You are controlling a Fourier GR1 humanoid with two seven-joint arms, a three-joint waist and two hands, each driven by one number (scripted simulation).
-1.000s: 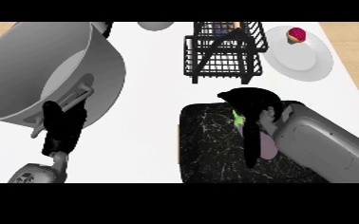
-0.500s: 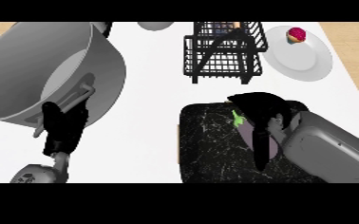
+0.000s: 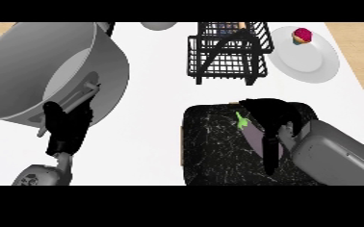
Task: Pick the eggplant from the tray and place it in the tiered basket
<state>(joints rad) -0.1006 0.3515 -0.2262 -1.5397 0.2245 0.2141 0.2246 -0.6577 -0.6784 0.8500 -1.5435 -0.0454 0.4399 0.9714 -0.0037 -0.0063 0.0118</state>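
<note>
Your right hand [image 3: 274, 115] curls around the eggplant [image 3: 257, 133] on the tray [image 3: 213, 149]. Its long axis runs 11 to 5 o'clock; the tiered basket [image 3: 229, 53] waits at 12.

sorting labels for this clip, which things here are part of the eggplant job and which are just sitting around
Part of the job:
- eggplant, lying on the tray
- tray, dark and speckled
- tiered basket, black wire
- right robot hand, over the eggplant

Just lying about:
- white plate with a small pink-topped item
- large grey bowl
- left robot hand, at the view's left
</note>
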